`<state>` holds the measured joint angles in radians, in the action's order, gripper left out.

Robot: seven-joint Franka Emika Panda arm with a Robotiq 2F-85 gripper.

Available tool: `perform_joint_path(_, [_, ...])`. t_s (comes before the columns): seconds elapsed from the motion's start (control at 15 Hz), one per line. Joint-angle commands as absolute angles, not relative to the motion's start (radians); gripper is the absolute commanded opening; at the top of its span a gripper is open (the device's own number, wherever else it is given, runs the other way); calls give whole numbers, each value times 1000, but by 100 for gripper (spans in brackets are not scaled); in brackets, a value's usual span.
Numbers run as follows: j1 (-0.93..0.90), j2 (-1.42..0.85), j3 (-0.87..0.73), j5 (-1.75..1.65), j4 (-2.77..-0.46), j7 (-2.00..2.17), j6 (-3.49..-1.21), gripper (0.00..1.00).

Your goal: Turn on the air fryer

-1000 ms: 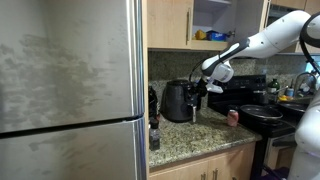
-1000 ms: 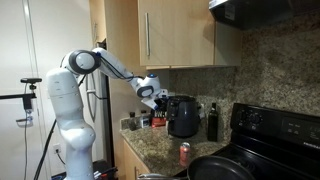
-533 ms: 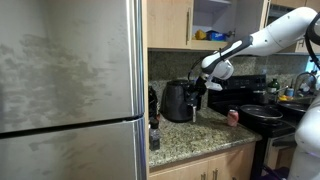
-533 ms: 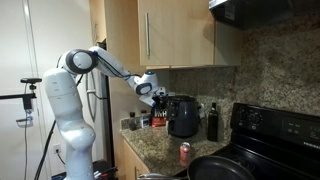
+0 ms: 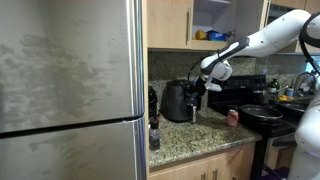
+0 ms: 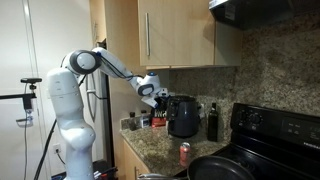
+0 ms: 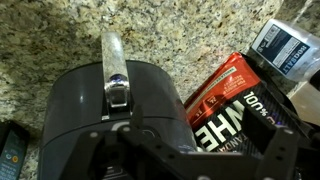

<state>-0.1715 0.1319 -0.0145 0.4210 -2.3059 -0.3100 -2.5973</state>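
Note:
The air fryer [image 5: 178, 101] is a black, rounded appliance standing on the granite counter against the back wall; it also shows in the other exterior view [image 6: 183, 116]. In the wrist view I look down on its glossy top [image 7: 90, 105] and its silver-edged drawer handle [image 7: 115, 65]. My gripper [image 5: 197, 91] hangs just beside the upper part of the fryer's front, seen too in an exterior view [image 6: 160, 98]. In the wrist view the gripper [image 7: 185, 140] has its dark fingers [image 7: 290, 140] wide apart, holding nothing.
A black and red "100% WHEY" bag [image 7: 235, 100] stands right beside the fryer. A red can [image 5: 233, 117] and a dark pan [image 5: 262, 113] on the black stove lie further along. A dark bottle [image 6: 211, 122] stands behind. A steel fridge [image 5: 70, 90] bounds the counter.

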Motion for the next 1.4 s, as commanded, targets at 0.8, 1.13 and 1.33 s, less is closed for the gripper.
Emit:
perform_joint_path(0.8, [-149, 37, 5, 569, -2216, -471, -2584, 100])
perform_joint_path(1.13, [-145, 39, 18, 552, -2231, -453, -2595, 100])
perform_joint_path(1.33, [-143, 27, 23, 556, -2227, -450, -2596, 100])
